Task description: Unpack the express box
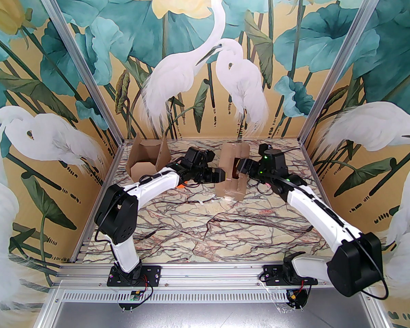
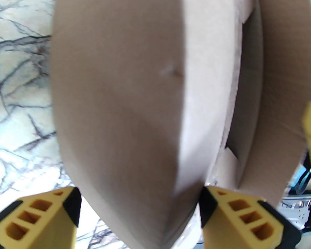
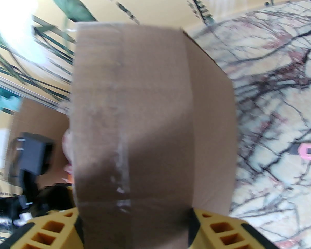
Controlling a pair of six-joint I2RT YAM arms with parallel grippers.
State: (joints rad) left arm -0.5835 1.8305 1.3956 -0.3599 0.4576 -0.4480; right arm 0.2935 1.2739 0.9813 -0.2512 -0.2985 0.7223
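Veined marble tabletop (image 1: 205, 224), heron-mural walls

We find the brown cardboard express box (image 1: 229, 188) far centre. Right gripper (image 3: 134, 213): jaws clamped on its sides. Left gripper (image 2: 138, 193): jaws straddle a corner; we cannot tell the grip.

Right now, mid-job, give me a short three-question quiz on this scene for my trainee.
1. True or false: the left pincer and the right pincer both straddle the box.
2. The pink tool lies: A on the table, B inside the box, C in a pincer.
3. How many cardboard boxes are on the table?
Key: 1 true; 2 A; 3 two, counting the open box at back left.
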